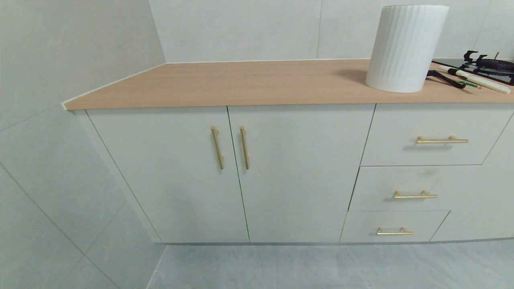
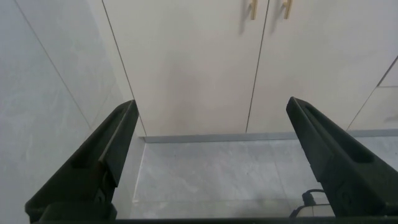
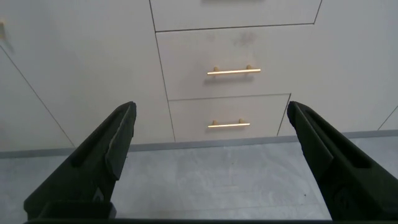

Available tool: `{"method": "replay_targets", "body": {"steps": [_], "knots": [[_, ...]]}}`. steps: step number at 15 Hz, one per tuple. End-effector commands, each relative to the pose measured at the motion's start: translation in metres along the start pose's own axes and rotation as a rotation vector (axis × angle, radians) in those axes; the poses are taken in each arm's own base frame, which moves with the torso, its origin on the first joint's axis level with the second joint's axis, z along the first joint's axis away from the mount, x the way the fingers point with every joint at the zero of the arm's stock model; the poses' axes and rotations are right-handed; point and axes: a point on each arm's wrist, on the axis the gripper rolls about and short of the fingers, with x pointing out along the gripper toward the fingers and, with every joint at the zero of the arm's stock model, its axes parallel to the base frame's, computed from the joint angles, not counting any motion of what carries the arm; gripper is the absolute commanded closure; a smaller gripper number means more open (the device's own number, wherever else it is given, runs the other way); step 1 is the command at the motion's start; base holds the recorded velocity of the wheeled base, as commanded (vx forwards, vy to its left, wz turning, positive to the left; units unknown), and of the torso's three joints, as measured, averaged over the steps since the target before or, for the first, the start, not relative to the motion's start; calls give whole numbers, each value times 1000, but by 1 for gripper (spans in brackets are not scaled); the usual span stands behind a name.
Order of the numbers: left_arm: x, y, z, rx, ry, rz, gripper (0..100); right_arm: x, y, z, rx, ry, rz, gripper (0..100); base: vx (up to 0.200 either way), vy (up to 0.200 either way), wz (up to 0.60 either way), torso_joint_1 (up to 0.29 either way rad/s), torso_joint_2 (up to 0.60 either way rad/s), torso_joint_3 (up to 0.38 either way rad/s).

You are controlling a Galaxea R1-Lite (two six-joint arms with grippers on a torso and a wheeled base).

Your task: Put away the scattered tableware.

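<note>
In the head view we see the tableware [image 1: 482, 81], a loose cluster of long utensils with black and white handles. It lies at the far right end of the wooden countertop [image 1: 241, 82], just beside a ribbed white canister [image 1: 405, 48] that stands upright. Below the countertop are two closed cabinet doors [image 1: 168, 172] and, to their right, three closed drawers [image 1: 433, 136], all with gold bar handles [image 1: 217, 147]. In the left wrist view, the left gripper [image 2: 211, 106] hangs low before the foot of the cabinet doors. Its fingers [image 2: 102, 155] are spread wide, with grey floor [image 2: 217, 174] between them. In the right wrist view, the right gripper [image 3: 210, 109] sits low in front of the lower drawers, its fingers likewise spread wide over the floor. The tableware lies up on the countertop, well apart from both pairs of fingers.
</note>
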Motion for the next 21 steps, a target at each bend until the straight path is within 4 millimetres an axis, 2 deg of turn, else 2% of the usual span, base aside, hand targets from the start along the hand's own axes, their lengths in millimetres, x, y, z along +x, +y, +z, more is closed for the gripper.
{"method": "replay_targets", "body": {"steps": [1,14,21], "knots": [[0,0,0,0,1,0,0,0,0,0,0,2,-1,0,0,-200,0,-2,-2,-2],[0,0,0,-3,1,0,0,0,0,0,4,2,-1,0,0,-200,0,4,2,2],[0,0,0,-3,1,0,0,0,0,0,6,0,-1,0,0,0,0,0,0,0]]}}
